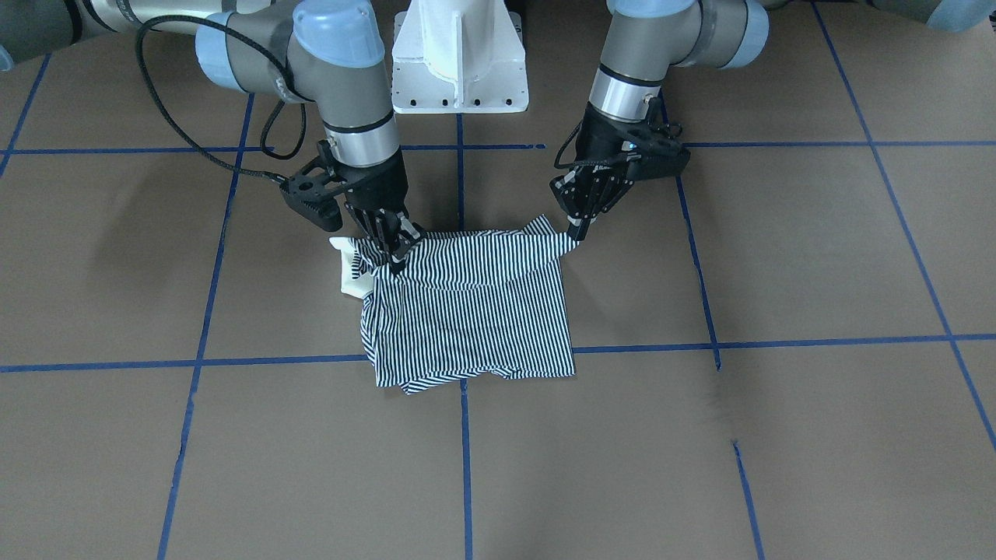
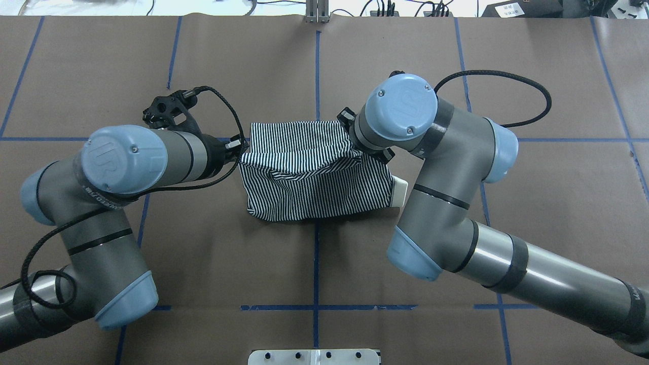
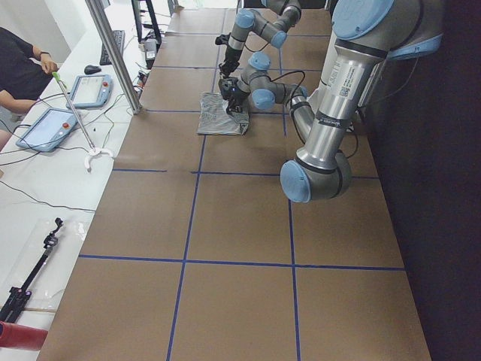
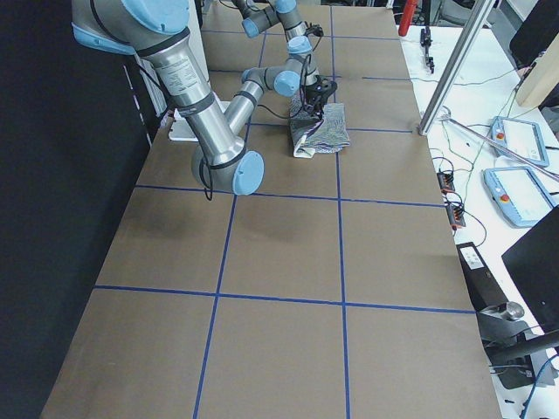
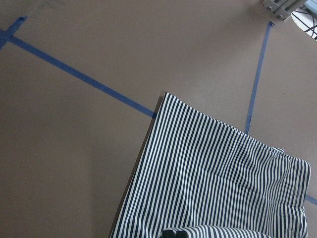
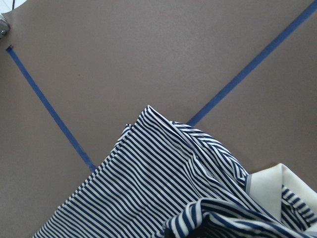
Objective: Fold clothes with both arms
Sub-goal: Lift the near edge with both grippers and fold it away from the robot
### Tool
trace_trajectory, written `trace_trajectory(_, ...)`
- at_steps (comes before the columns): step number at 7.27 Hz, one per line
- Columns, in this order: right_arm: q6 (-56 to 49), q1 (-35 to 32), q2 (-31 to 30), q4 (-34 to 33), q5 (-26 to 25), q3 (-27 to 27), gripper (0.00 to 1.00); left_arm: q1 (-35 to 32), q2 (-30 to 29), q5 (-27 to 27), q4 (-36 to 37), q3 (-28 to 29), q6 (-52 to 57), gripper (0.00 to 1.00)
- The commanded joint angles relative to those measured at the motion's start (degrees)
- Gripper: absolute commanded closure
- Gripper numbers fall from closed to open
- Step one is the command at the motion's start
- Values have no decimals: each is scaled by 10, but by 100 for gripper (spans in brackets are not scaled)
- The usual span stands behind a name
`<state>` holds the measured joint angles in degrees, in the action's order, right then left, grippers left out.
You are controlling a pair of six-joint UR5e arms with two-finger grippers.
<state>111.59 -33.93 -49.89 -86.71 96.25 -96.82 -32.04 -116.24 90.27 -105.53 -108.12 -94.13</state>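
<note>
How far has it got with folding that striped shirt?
Well along. The shirt is already doubled into a compact rectangle, with the cream collar poking out one side. Right now the right fingers and left fingers each pinch a corner of the edge on the robot's side. Probably left: laying that edge over, letting go, maybe tidying the collar.

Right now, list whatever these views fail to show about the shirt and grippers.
- Overhead view: right gripper covered by its own wrist.
- Left wrist view: left gripper fingers cut off by the bottom edge.
- All views: shirt underlayers hidden by its own fold.
- Side views: both grippers too small to judge.
</note>
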Motion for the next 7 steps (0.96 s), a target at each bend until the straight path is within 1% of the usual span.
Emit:
trace_trajectory(1, -15, -28, 33, 46, 23, 86, 100, -24, -24, -3, -53, 91, 29, 100)
trace_trajectory(2, -16, -38, 43, 74, 29, 121, 100, -35, -47, -4, -73, 136, 30, 100)
trace_trajectory(3, -22, -40, 59, 78, 30, 151, 100, -39, -70, -6, -75, 165, 47, 100)
trace_trajectory(4, -25, -40, 72, 79, 30, 174, 91, -39, -76, -8, -79, 178, 53, 100)
trace_trajectory(5, -25, -41, 74, 87, 30, 182, 91, -39, -83, -8, -85, 188, 53, 100)
trace_trajectory(6, -27, -43, 75, 99, 30, 196, 90, -40, -93, -9, -99, 213, 53, 100)
trace_trajectory(7, -31, -46, 75, 137, 30, 224, 87, -44, -94, -16, -146, 250, 53, 93)
